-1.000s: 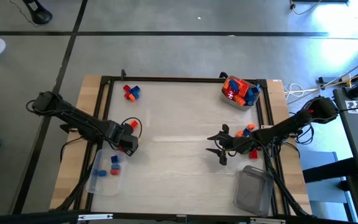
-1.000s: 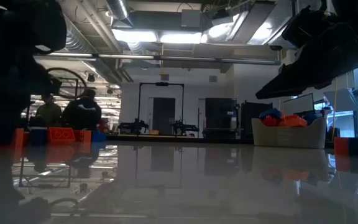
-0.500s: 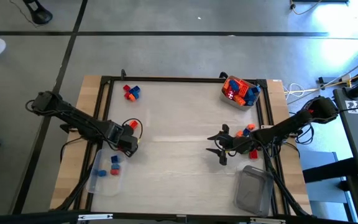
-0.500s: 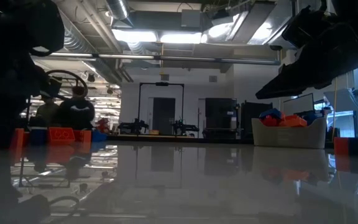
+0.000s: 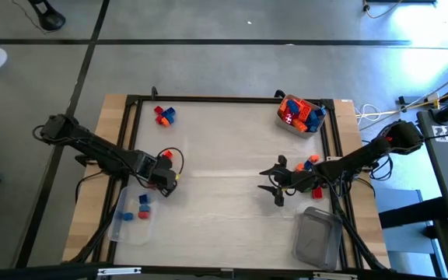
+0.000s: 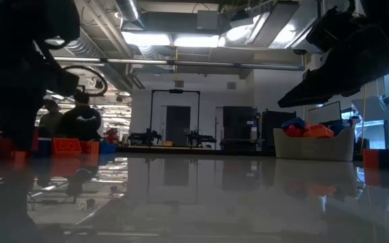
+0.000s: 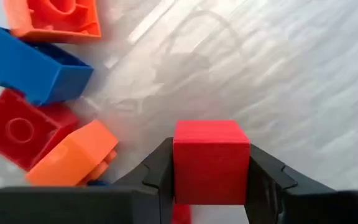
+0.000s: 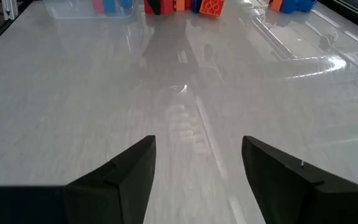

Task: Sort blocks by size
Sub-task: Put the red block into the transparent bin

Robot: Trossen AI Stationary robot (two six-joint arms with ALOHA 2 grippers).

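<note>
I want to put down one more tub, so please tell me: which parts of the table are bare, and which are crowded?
Bare: the wide middle of the table, between the left end effector, shut on a red block, and the open right end effector; also the near edge between the two tubs. Crowded: the full tub, the loose blocks, the left tub and the empty tub.

Left gripper (image 7: 211, 186) clamped shut over the table; right gripper (image 8: 199, 163) spread wide, hovering.
</note>
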